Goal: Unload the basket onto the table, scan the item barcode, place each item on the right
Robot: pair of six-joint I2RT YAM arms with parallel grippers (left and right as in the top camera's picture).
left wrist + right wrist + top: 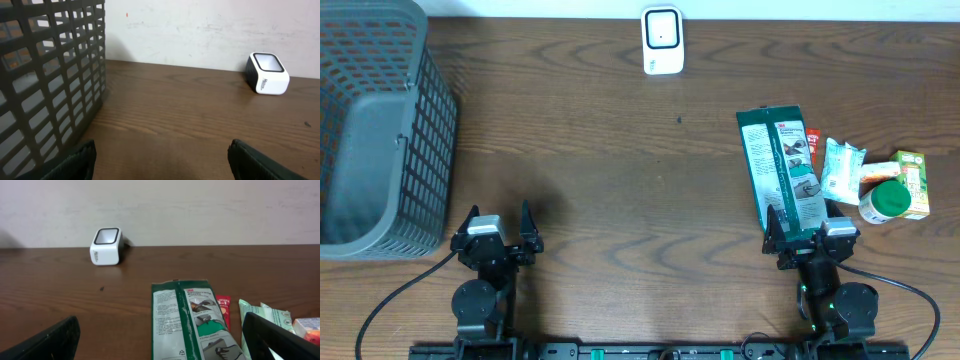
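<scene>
A white barcode scanner (661, 40) stands at the table's far edge, also visible as the scanner (268, 74) and the scanner (106, 246) in the wrist views. A long green-and-white packet (782, 165) lies flat at the right, its near end reaching between the fingers of my right gripper (802, 218). In the right wrist view the packet (192, 325) runs under the wide open right gripper (161, 330). My left gripper (499, 212) rests open at the front left, nothing between its fingers (75, 160); the left gripper (161, 150) faces bare wood.
A grey mesh basket (380, 130) fills the left side, close beside the left arm. Right of the packet lie a red sachet (811, 140), a pale green pouch (842, 170), a green-lidded jar (885, 200) and a green-orange box (912, 180).
</scene>
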